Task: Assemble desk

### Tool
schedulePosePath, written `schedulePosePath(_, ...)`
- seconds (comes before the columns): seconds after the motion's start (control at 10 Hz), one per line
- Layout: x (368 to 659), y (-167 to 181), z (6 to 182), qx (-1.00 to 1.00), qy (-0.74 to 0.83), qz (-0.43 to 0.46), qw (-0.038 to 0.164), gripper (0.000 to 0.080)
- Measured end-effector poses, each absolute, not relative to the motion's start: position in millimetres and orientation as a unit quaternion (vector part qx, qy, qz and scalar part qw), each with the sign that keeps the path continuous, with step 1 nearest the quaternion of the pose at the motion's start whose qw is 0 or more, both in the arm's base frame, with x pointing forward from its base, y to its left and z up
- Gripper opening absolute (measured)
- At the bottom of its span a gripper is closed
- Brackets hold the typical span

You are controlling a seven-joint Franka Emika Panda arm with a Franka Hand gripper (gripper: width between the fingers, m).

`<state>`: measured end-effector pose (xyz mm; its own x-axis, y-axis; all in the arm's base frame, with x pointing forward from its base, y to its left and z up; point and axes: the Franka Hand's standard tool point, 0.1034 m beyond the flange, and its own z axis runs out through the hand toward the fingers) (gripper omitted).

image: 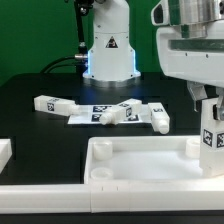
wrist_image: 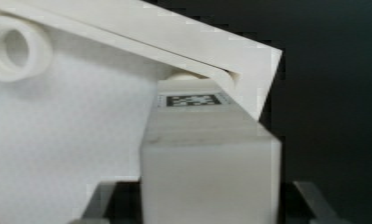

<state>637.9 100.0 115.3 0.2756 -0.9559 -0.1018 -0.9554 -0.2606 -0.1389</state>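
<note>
The white tray-like tabletop [image: 140, 168] lies at the front of the table, rim up, with round corner sockets. My gripper [image: 207, 98] is at the exterior view's right, shut on a white square-post leg [image: 211, 135] held upright with its lower end at the tabletop's near right corner. In the wrist view the tagged leg [wrist_image: 209, 140] sits between my fingers [wrist_image: 112, 205] of the gripper [wrist_image: 204, 205], its far end at the tabletop's corner [wrist_image: 254, 70]. Another socket [wrist_image: 14, 50] shows on the tabletop [wrist_image: 76, 130]. I cannot tell whether the leg is seated.
The marker board [image: 85, 113] lies mid-table. Two loose legs [image: 113, 116] [image: 157, 115] lie on or by it, and a third [image: 52, 103] lies further to the exterior view's left. The robot base [image: 108, 50] stands behind. A white block [image: 5, 153] sits at the left edge.
</note>
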Motion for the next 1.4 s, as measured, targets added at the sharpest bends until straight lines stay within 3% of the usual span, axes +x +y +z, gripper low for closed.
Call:
schedulePosePath(0.2, 637.4, 100.4, 114.9, -0.746, 0.660, 0.009, 0.090, 0.0285)
schedulePosePath(0.4, 637.4, 105.4, 113.7, -0.578, 0.806, 0.039, 0.121, 0.0285)
schedulePosePath(0.5, 637.0, 106.1, 114.0, -0.602, 0.789, 0.036, 0.120, 0.0285)
schedulePosePath(0.6, 636.9, 105.7, 113.7, -0.620, 0.774, 0.034, 0.121, 0.0367)
schedulePosePath(0.7, 638.7, 105.3, 114.6, -0.659, 0.741, 0.023, 0.125, 0.0503)
schedulePosePath(0.8, 639.5, 105.4, 115.1, -0.739, 0.663, 0.006, 0.118, 0.0503)
schedulePosePath(0.9, 642.2, 107.8, 116.2, -0.806, 0.581, -0.006, 0.109, 0.0618)
schedulePosePath(1.2, 642.5, 105.8, 115.3, -0.852, 0.513, -0.016, 0.108, 0.0648)
schedulePosePath(1.3, 641.2, 104.3, 114.6, -0.885, 0.454, -0.021, 0.098, 0.0648)
schedulePosePath(1.4, 639.6, 103.2, 114.1, -0.935, 0.346, -0.026, 0.070, 0.0649)
